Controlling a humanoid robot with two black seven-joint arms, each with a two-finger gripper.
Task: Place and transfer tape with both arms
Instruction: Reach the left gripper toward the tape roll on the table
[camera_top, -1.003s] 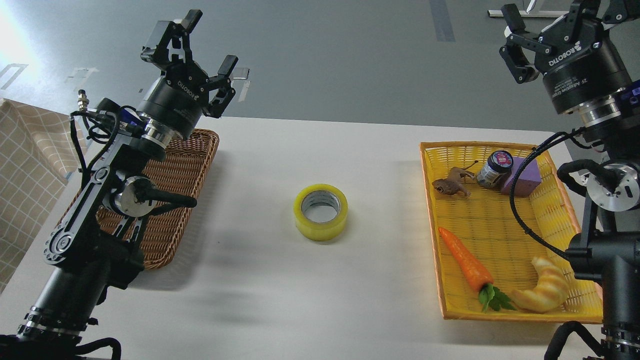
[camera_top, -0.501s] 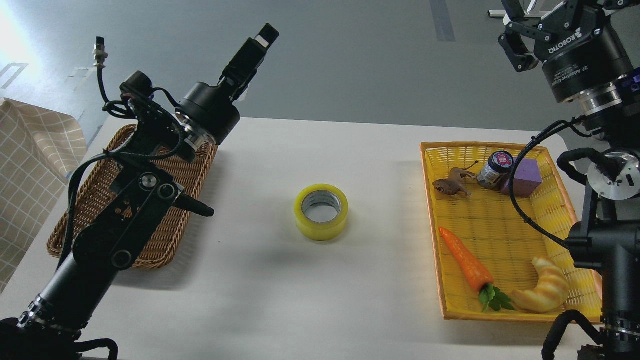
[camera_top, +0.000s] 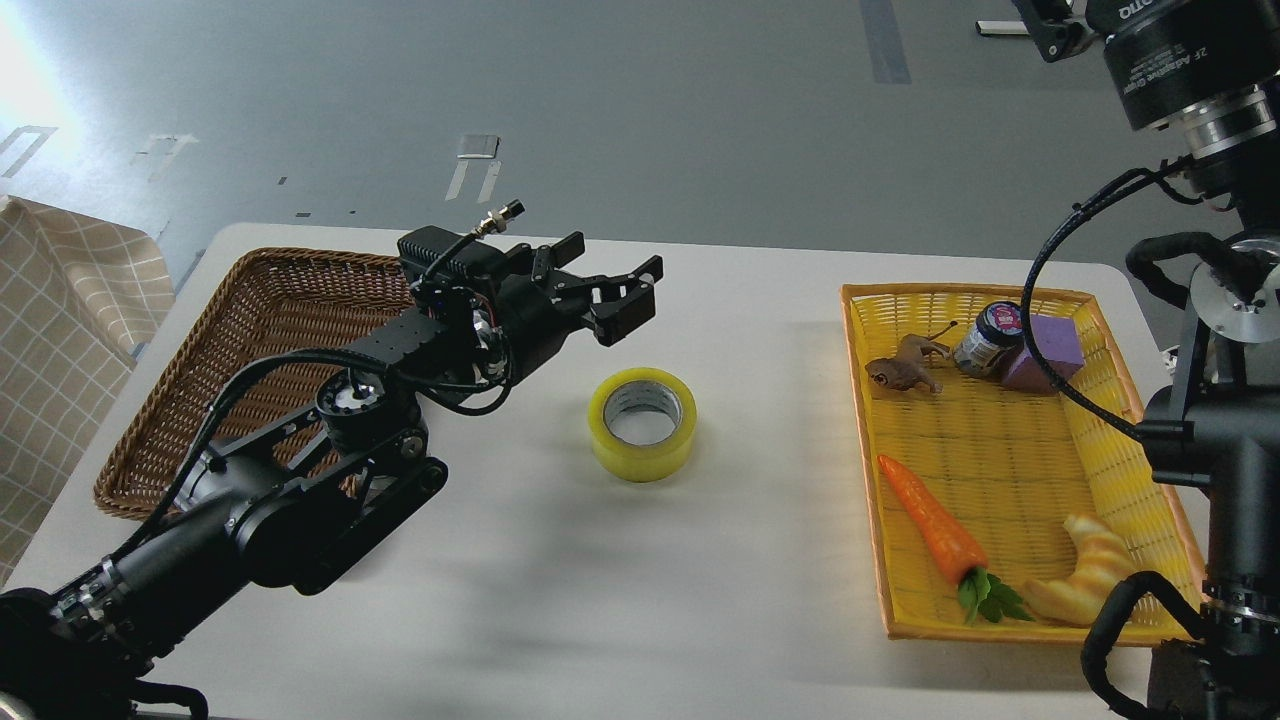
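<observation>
The yellow tape roll (camera_top: 642, 424) lies flat on the white table (camera_top: 560, 580) at its middle, grey-white core facing up. My left gripper (camera_top: 612, 288) is open and empty; it hangs just above and behind the roll's left side, fingers pointing right. My right arm (camera_top: 1225, 330) rises along the right edge. Only the body and one finger base of my right gripper (camera_top: 1060, 25) show at the top right corner, and its fingertips are cut off by the frame's top edge.
A brown wicker basket (camera_top: 240, 330) stands at the table's left, partly under my left arm. A yellow basket (camera_top: 1000, 460) at the right holds a toy carrot (camera_top: 930, 520), a croissant (camera_top: 1090, 580), a toy animal (camera_top: 905, 368), a jar (camera_top: 988, 338) and a purple block (camera_top: 1045, 355).
My left arm has swung down and right, from high over the wicker basket to just beside the tape, gripper now level and open. My right gripper has risen, mostly out of the frame.
</observation>
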